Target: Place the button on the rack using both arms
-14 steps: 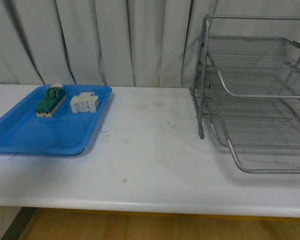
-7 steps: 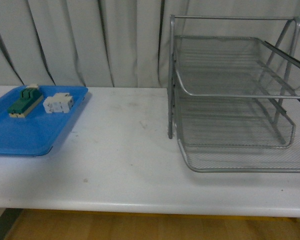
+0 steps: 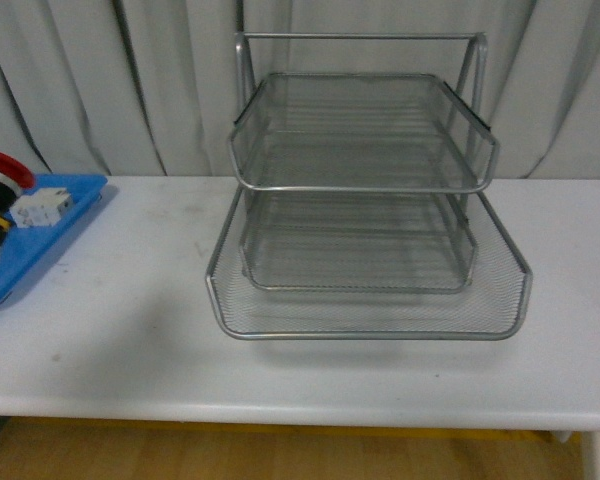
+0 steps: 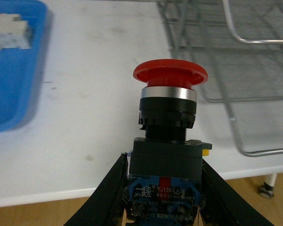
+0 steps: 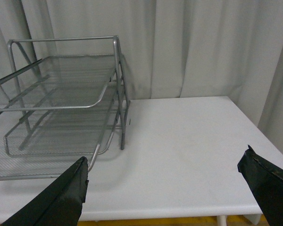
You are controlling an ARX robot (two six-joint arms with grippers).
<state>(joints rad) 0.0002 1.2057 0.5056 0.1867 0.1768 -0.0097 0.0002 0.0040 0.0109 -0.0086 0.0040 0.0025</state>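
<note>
The button point(image 4: 170, 74) has a red mushroom cap, a silver and black collar and a dark boxy body with a blue labelled base. My left gripper point(image 4: 165, 162) is shut on that body, one black finger on each side, above the white table left of the rack point(image 4: 254, 94). In the front view the button point(image 3: 0, 170) shows only at the left edge, and the silver wire-mesh rack point(image 3: 355, 200) stands in the middle. My right gripper point(image 5: 165, 162) hangs open with nothing in it, over bare table to the right of the rack point(image 5: 61, 94).
A blue tray point(image 3: 40, 240) lies at the table's far left with a white block point(image 3: 40, 207) in it; the left wrist view also shows the tray point(image 4: 14, 84) and the block point(image 4: 7, 33). Grey curtains hang behind the table. The table's front edge is near.
The front view has swung to the right: the rack went from the picture's right side to its middle, the blue tray slid to the left edge, and the button came into view there.
</note>
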